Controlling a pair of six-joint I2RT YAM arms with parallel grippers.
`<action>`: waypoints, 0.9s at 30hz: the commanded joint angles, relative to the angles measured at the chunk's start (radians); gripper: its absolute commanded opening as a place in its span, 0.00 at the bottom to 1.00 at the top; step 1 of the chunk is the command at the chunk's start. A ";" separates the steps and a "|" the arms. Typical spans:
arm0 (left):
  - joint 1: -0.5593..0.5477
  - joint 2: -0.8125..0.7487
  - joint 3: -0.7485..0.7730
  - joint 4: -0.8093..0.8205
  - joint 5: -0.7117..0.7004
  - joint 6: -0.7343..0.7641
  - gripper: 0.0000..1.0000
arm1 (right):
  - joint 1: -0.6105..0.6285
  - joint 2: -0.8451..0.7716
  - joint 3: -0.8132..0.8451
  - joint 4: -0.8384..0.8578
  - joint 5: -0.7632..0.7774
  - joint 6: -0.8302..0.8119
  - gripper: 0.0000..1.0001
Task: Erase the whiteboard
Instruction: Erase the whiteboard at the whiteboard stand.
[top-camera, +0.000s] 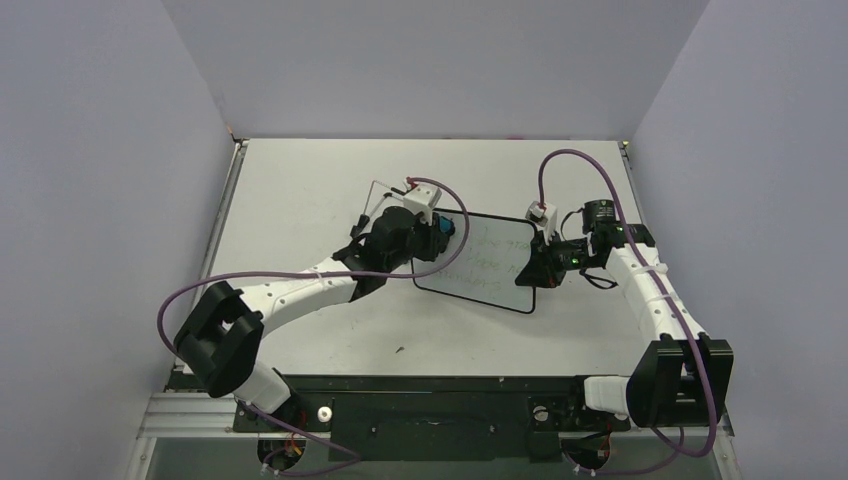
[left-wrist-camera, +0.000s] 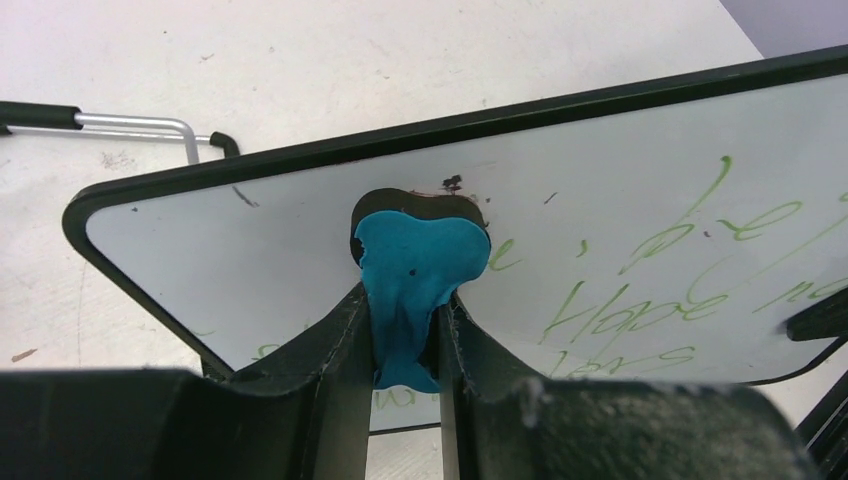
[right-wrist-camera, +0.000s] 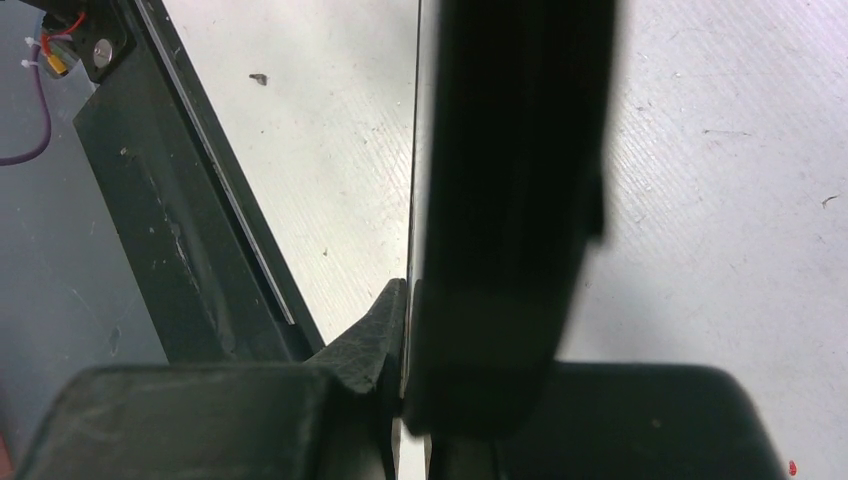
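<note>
The whiteboard (top-camera: 482, 262) is held tilted up at the table's middle, its black-framed face carrying green handwriting (left-wrist-camera: 640, 290). My left gripper (top-camera: 436, 236) is shut on a small blue eraser (left-wrist-camera: 418, 265). The eraser presses against the whiteboard (left-wrist-camera: 250, 240) near its top left part, where the surface is mostly bare. My right gripper (top-camera: 537, 263) is shut on the board's right edge. In the right wrist view the whiteboard (right-wrist-camera: 510, 190) shows edge-on as a dark slab, clamped at my gripper (right-wrist-camera: 412, 335), with one finger (right-wrist-camera: 370, 345) against it.
A thin wire stand (left-wrist-camera: 135, 123) lies on the table behind the board's left corner and also shows from above as the stand (top-camera: 384, 190). A black rail (top-camera: 430, 385) runs along the near table edge. Grey walls close in the left, back and right.
</note>
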 joint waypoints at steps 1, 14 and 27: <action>0.008 -0.032 -0.030 0.038 0.077 0.038 0.00 | 0.014 0.001 0.018 -0.013 -0.049 -0.066 0.00; 0.050 -0.036 -0.092 0.101 0.151 -0.007 0.00 | 0.012 0.000 0.018 -0.012 -0.048 -0.067 0.00; 0.007 -0.060 -0.084 0.071 -0.075 0.021 0.00 | 0.013 0.000 0.019 -0.013 -0.046 -0.069 0.00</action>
